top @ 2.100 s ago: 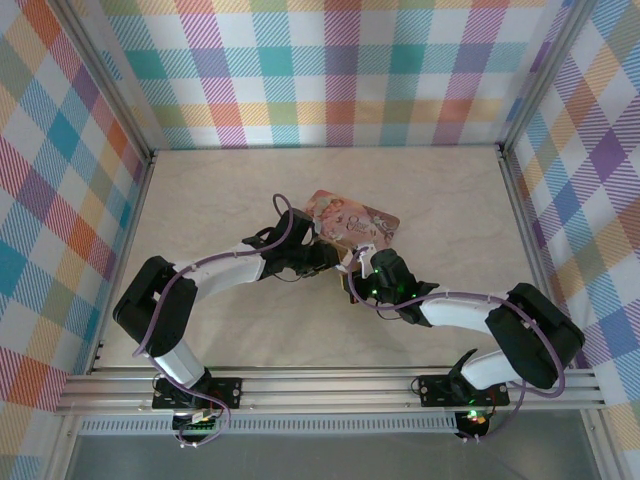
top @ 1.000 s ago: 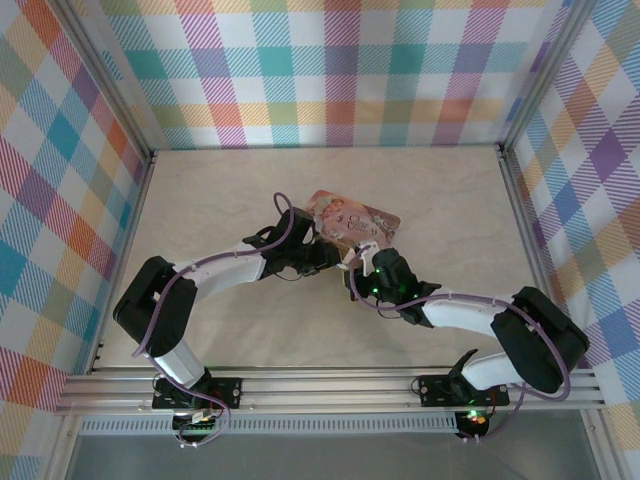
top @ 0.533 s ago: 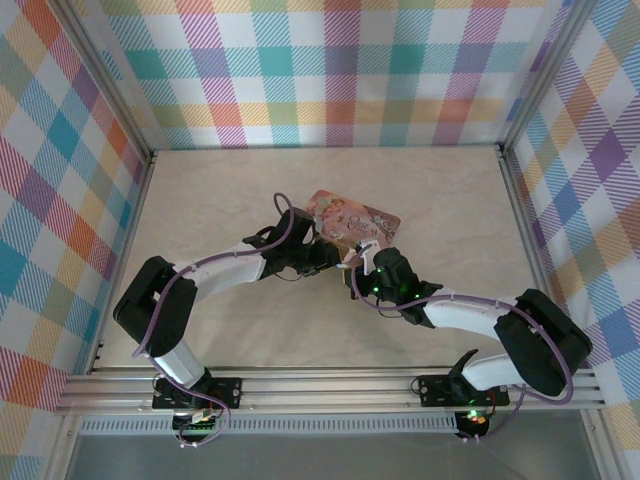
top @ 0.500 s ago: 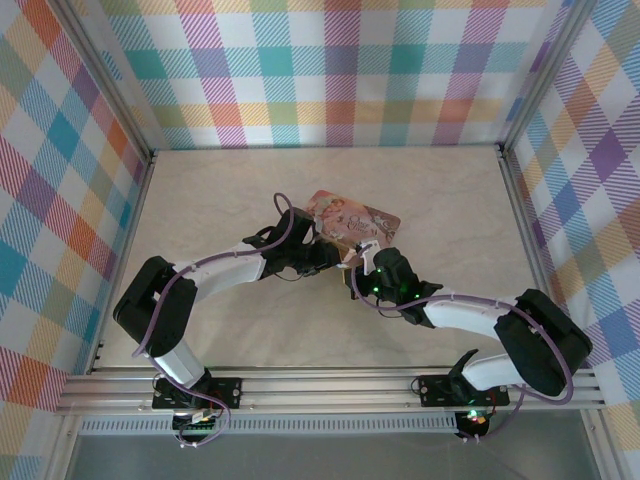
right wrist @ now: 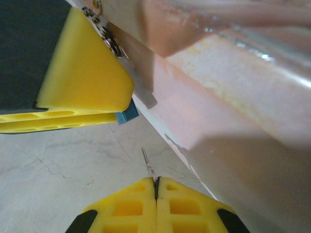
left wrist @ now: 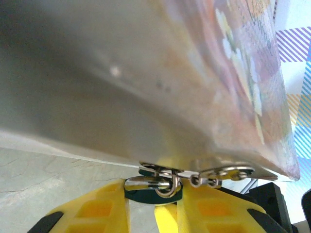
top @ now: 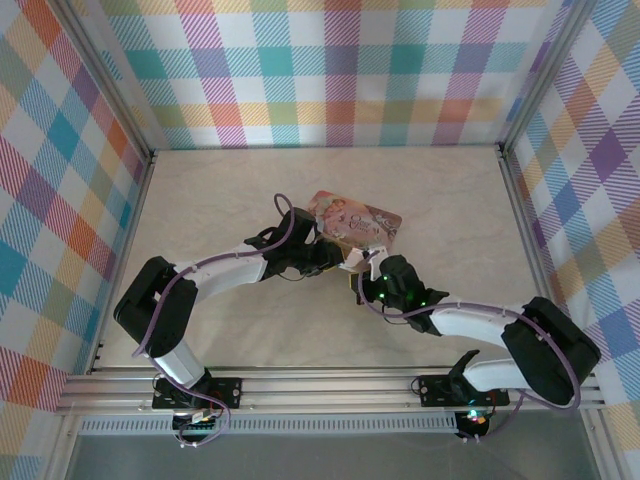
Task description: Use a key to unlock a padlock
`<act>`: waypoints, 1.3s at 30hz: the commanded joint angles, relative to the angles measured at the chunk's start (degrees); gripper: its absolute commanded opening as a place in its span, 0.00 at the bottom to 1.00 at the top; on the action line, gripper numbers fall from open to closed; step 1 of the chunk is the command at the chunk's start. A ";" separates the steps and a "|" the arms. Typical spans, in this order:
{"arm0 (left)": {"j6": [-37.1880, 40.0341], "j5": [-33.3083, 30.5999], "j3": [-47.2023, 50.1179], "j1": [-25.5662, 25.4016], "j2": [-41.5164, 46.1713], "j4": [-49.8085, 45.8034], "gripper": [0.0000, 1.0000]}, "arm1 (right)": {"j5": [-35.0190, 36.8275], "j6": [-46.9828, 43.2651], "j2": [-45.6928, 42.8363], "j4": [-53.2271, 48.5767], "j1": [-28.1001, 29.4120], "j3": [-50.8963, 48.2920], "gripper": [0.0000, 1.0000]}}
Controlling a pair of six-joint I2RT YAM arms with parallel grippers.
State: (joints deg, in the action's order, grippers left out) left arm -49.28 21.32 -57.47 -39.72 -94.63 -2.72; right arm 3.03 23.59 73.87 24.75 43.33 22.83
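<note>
The padlock (left wrist: pixel 146 193) is a small dark blue body with a shiny shackle (left wrist: pixel 151 181). It sits between the yellow fingers of my left gripper (left wrist: pixel 153 194), which is shut on it, just under the pink tin's (left wrist: pixel 194 82) edge. A corner of the blue padlock (right wrist: pixel 127 115) pokes out from the left fingers (right wrist: pixel 82 82) in the right wrist view. My right gripper (right wrist: pixel 156 183) is shut on the key (right wrist: pixel 147 164), whose thin pale blade points toward the padlock, a short gap away. In the top view the left gripper (top: pixel 338 262) and right gripper (top: pixel 360 275) meet beside the tin (top: pixel 355 222).
The pink picture-printed tin (right wrist: pixel 233 97) looms close on the right of the key and right above the padlock. A small chain of metal rings (left wrist: pixel 221 174) hangs along the tin's lower edge. Bare marbled table (top: pixel 220 190) lies all around, with plaid walls (top: pixel 330 70) enclosing it.
The right gripper has drawn back slightly toward the near right with the key. The left arm holds still on the padlock, and the tin has barely shifted.
</note>
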 commanded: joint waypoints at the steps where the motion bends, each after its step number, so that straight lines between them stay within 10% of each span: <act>1: -2.84 1.44 -0.36 -0.70 1.37 2.37 0.25 | 0.30 2.24 -2.13 4.93 0.35 -1.74 0.00; 39: -5.28 2.50 -0.19 -0.76 1.11 4.18 0.25 | 3.14 6.90 1.32 14.44 -0.27 -3.06 0.00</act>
State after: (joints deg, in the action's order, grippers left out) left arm -53.17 21.52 -57.47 -39.75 -94.63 -0.95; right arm 5.61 29.80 74.35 37.01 43.20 19.16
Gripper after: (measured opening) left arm 0.257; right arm 0.049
